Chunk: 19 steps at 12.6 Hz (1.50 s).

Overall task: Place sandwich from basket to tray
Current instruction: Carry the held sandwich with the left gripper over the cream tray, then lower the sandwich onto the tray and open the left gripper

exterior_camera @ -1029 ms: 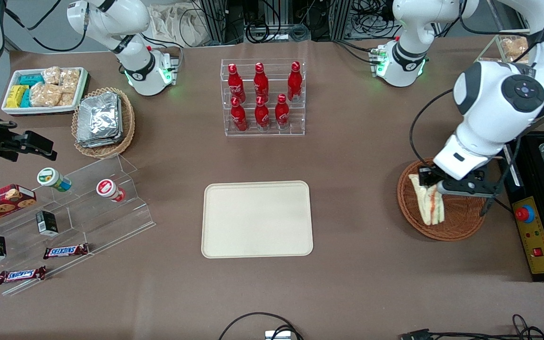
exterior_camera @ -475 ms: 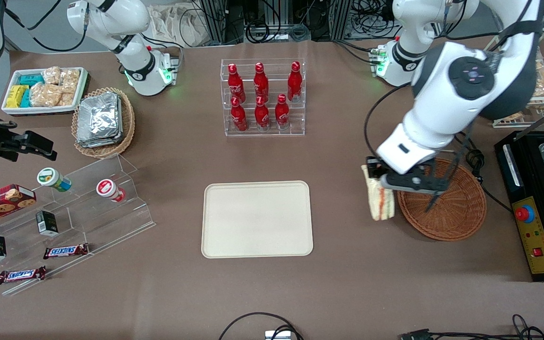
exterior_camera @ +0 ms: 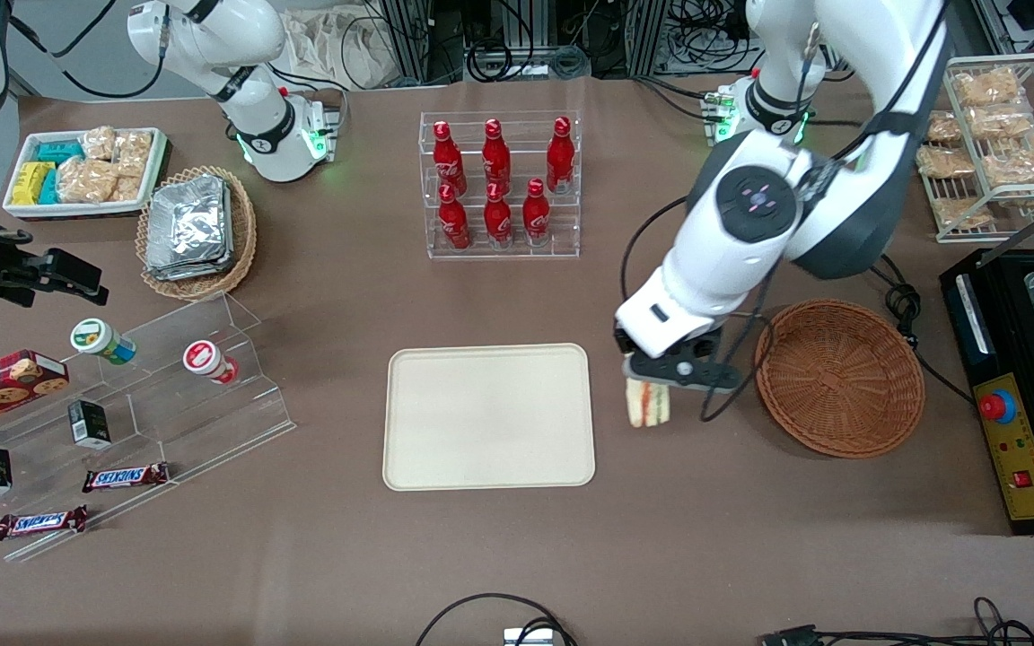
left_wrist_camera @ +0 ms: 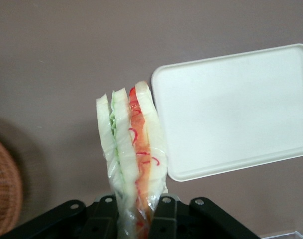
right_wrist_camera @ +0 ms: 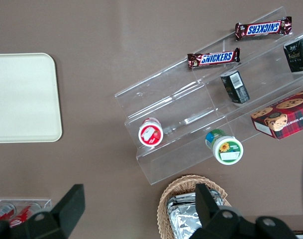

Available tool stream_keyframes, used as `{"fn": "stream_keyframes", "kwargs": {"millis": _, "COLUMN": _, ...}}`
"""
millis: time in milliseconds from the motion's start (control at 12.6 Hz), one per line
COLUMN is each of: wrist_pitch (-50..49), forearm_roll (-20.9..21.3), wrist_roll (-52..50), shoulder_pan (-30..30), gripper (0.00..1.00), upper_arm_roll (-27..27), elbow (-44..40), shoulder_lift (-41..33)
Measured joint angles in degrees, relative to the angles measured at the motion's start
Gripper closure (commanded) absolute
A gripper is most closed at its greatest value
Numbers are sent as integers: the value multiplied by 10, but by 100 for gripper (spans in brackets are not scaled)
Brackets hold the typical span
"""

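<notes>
Between basket (exterior_camera: 838, 378) and tray (exterior_camera: 488, 416), just beside the tray's rim: gripper (exterior_camera: 652, 372) carries the sandwich (exterior_camera: 645, 402), jaws clamped on its wrapped end, wedge hanging clear of the table. Basket now looks empty. A second ago the sandwich was over the basket, half a second ago at its edge. Transfer likely past halfway; release over the tray remains.

Sandwich (left_wrist_camera: 131, 149) in hand (left_wrist_camera: 134, 219), beside tray (left_wrist_camera: 231, 109)
</notes>
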State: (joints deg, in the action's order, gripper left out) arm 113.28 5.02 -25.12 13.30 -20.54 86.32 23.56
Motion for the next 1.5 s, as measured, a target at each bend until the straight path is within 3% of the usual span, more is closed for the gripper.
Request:
{"fn": "stream_keyframes", "kwargs": {"millis": 317, "wrist_pitch": 12, "forearm_roll": 50, "wrist_roll": -58, "shoulder_pan": 50, "gripper": 100, "upper_arm_roll": 0, "elbow": -42, "shoulder_lift": 84}}
{"fn": "stream_keyframes", "kwargs": {"millis": 475, "wrist_pitch": 32, "forearm_roll": 54, "wrist_roll": -65, "shoulder_pan": 64, "gripper": 100, "upper_arm_roll": 0, "elbow": -52, "shoulder_lift": 118}}
{"fn": "stream_keyframes", "kwargs": {"millis": 712, "wrist_pitch": 61, "forearm_roll": 58, "wrist_roll": -65, "shoulder_pan": 77, "gripper": 100, "upper_arm_roll": 0, "elbow": -56, "shoulder_lift": 150}}
{"fn": "stream_keyframes", "kwargs": {"millis": 1266, "wrist_pitch": 133, "forearm_roll": 136, "wrist_roll": -118, "shoulder_pan": 102, "gripper": 100, "upper_arm_roll": 1, "elbow": -57, "shoulder_lift": 225}}
{"fn": "stream_keyframes", "kwargs": {"millis": 1504, "wrist_pitch": 155, "forearm_roll": 139, "wrist_roll": -121, "shoulder_pan": 104, "gripper": 100, "upper_arm_roll": 1, "elbow": -58, "shoulder_lift": 238}}
